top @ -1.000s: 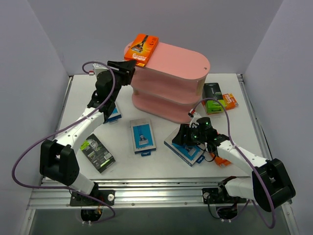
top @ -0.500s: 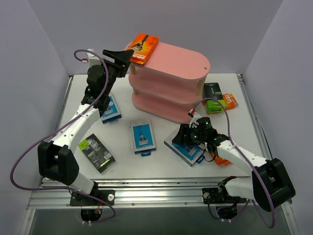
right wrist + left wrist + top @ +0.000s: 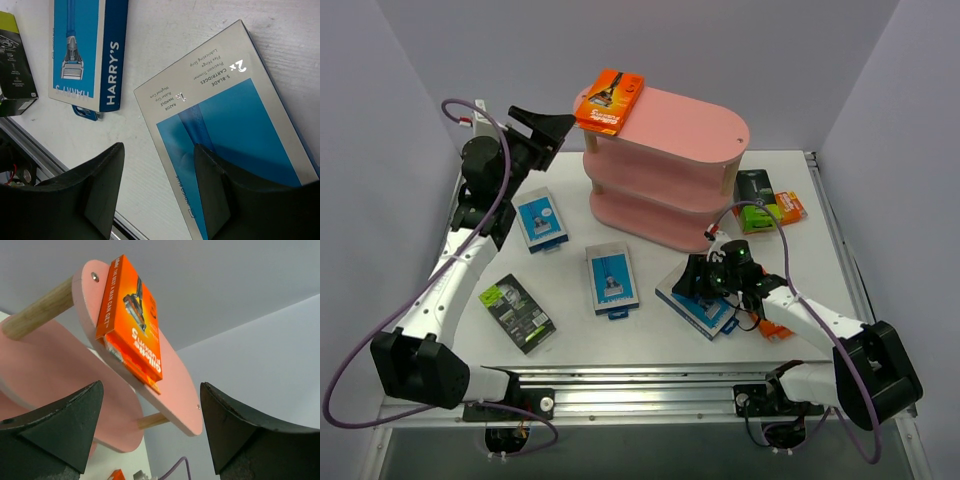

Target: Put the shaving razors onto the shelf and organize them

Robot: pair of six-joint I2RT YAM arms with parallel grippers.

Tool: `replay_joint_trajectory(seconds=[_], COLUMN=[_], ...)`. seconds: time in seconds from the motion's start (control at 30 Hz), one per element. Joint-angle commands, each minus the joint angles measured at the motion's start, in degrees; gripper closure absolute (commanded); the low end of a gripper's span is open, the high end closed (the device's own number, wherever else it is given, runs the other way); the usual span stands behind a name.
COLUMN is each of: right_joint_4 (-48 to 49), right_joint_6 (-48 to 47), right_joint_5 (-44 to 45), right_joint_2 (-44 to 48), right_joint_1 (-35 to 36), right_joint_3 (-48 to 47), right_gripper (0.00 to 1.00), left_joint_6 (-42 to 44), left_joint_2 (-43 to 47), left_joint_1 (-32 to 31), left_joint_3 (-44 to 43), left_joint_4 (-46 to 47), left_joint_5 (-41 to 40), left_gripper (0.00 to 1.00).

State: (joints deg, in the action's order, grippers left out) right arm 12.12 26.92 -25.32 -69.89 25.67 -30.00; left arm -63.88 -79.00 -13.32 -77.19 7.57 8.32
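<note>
As is shown in the top view, the shelf (image 3: 670, 130) (pink, 3 tiers) is stood at rear centre of the bench (image 3: 620, 345). One orange pack (image 3: 609, 99) is lodged on the top tier, L end, overhanging the rim. The left jaws are held wide and empty, just L of that end. Laid flat on the bench: left blue pack (image 3: 541, 219), centre blue pack (image 3: 611, 279), right blue pack (image 3: 705, 315), black/lime pack (image 3: 518, 312) at front L. The right jaws are held low over the right blue pack.

Left wrist view: the orange pack (image 3: 132, 325) is seen on the top board (image 3: 175, 400), w/ a wooden post (image 3: 37, 312) beneath. Nothing is seen between the fingers (image 3: 55, 430).

Right wrist view: the fingers (image 3: 95, 195) are set partly apart, w/ the right blue pack (image 3: 230, 130) edge below the gap; contact cannot be told. Centre blue pack (image 3: 85, 50) and black/lime pack (image 3: 15, 65) are noted beyond.
</note>
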Motion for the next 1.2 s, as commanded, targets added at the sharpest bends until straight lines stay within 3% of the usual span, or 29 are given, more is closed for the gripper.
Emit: replay_joint_trajectory(seconds=[0.0, 0.2, 0.33, 0.53, 0.67, 1.03, 1.17], right_joint_4=[-1.6, -6.4, -10.4, -15.4, -17.1, -25.7, -29.4], right_joint_6=[-1.0, -1.5, 0.4, 6.3, 9.3, 9.9, 9.2], right_joint_5=[1.5, 6.1, 13.0, 27.6, 33.1, 40.3, 41.7], right_joint_2=[-0.1, 3.8, 7.2, 9.0, 7.3, 3.3, 3.3], right_joint_1=[0.6, 0.7, 0.7, -0.2, -2.1, -11.9, -14.2], right_joint_3=[-1.7, -4.4, -6.0, -5.9, -6.6, -13.5, -13.7], right_gripper=[0.46, 0.46, 0.46, 0.41, 0.30, 0.22, 0.07], left_joint_6=[3.2, 15.3, 28.2, 39.2, 42.3, 45.0, 44.7], left_joint_2=[4.2, 10.1, 14.7, 21.9, 24.3, 29.3, 27.9], left_joint_1=[2.2, 3.4, 3.3, 3.3, 3.4, -0.6, -2.2], left_joint_3=[2.7, 3.1, 6.4, 14.4, 18.3, 28.2, 28.5], left_joint_4=[-3.4, -14.7, -20.1, -24.5, -24.8, -22.0, -22.3], left_joint_5=[4.2, 5.5, 7.0, 8.0, 11.1, 7.9, 8.4], left_gripper=[0.13, 0.12, 0.12, 0.12, 0.12, 0.12, 0.12])
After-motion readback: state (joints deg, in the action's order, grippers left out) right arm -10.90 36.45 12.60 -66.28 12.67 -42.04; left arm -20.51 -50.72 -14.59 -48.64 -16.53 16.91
